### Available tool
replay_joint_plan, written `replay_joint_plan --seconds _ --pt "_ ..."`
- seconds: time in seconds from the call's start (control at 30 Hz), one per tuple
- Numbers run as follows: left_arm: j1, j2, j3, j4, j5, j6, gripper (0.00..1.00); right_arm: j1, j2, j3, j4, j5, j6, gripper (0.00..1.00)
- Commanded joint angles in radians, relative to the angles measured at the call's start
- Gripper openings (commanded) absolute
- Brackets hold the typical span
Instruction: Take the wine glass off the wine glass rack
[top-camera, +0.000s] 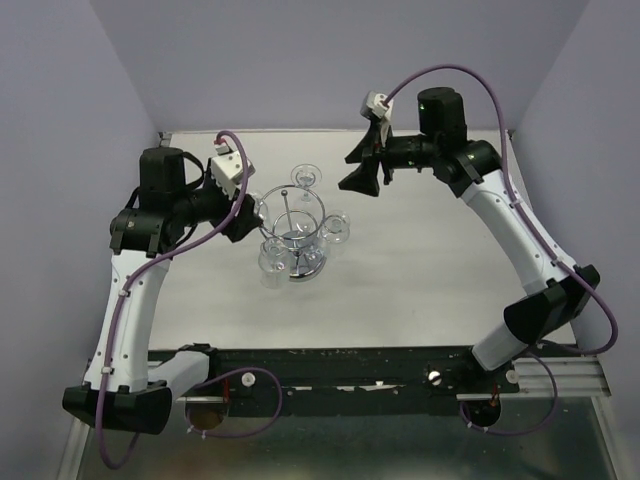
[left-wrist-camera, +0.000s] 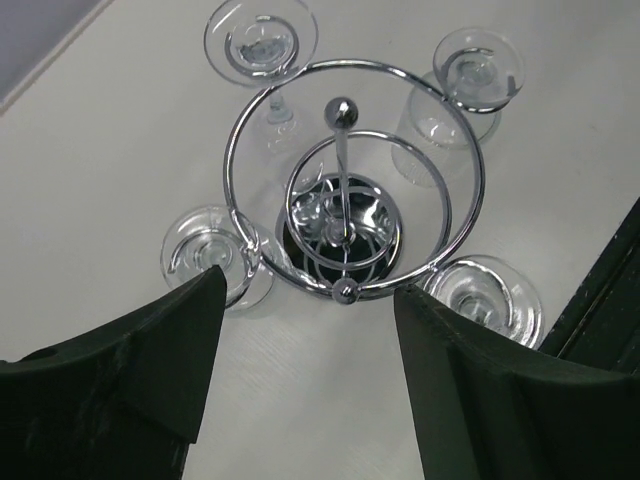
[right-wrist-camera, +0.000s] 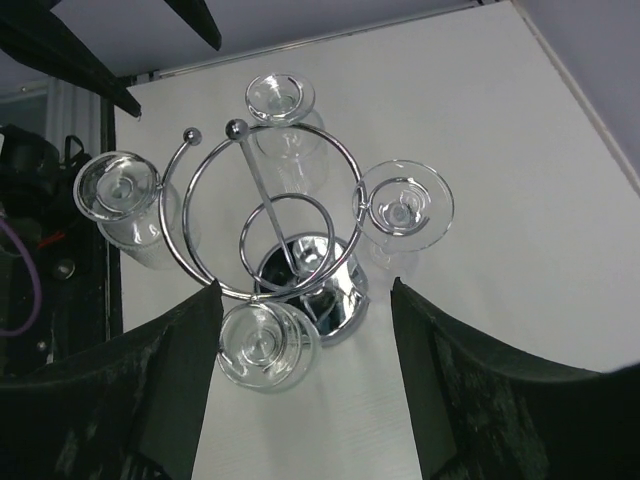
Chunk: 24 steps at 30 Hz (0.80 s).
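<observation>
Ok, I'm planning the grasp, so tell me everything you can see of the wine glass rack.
The wine glass rack is shiny chrome wire: a round mirrored base, a ball-tipped central post, a wide hoop and a smaller inner ring. It stands upright on the white table. Four clear wine glasses hang foot-up around its hoop.

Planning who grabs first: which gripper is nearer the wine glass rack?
Left. The left gripper hovers just beside the wine glass rack on its left; the right gripper hangs farther off, beyond its far right.
</observation>
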Motion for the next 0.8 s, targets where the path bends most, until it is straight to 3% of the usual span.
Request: replay_joint_plan --seconds 0.0,0.27,0.57,0.77 --pt "-0.089 -0.007 -0.011 0.183 0.008 -0.095 0.77 0.01 0.071 0.035 0.051 -0.01 0.078 0.75" --pt "-0.213 0.037 -0.035 0.328 -0.096 -0.16 0.66 0.01 0.063 -0.042 0.053 0.054 0.103 0.77" --pt "-0.238 0.094 -0.039 0.424 -0.118 -0.258 0.51 0.01 0.051 -0.094 0.102 0.172 0.227 0.84" --pt "-0.244 0.122 -0.037 0.419 -0.124 -0.249 0.43 0.01 0.117 -0.059 0.12 0.119 0.31 0.86"
